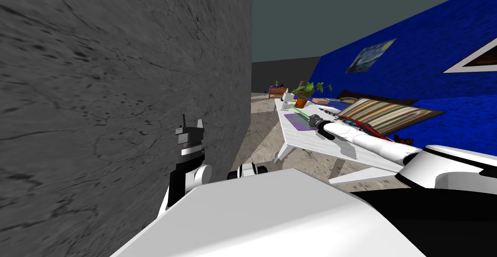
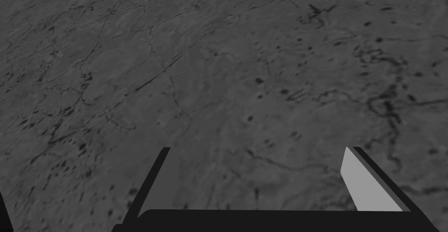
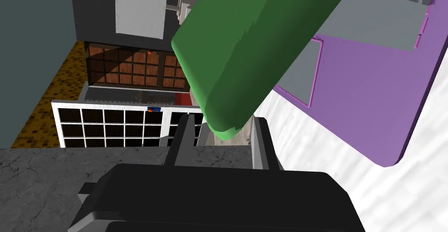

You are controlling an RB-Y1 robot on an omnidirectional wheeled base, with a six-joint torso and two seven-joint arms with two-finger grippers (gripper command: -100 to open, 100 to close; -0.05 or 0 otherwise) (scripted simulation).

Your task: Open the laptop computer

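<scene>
The laptop lies on a white table (image 1: 310, 145), with a purple base (image 1: 297, 122) and a green lid (image 1: 304, 115) lifted at a slant. In the right wrist view the green lid (image 3: 258, 41) rises over the purple base (image 3: 372, 107) and its grey keyboard area. My right gripper (image 3: 224, 121) is shut on the lid's near edge, one finger (image 3: 186, 137) on each side. In the head view the right gripper (image 1: 314, 120) is at the laptop's near end, arm stretched out over the table. My left gripper (image 1: 190, 125) is raised beside the grey wall, and its fingers (image 2: 372, 181) stand open.
A grey wall (image 1: 121, 84) stands close on the left. On the table sit a potted plant (image 1: 302, 96) and small items, with a red object (image 1: 359, 124) by my right forearm. A striped cushion (image 1: 383, 113) lies against the blue wall (image 1: 417, 60).
</scene>
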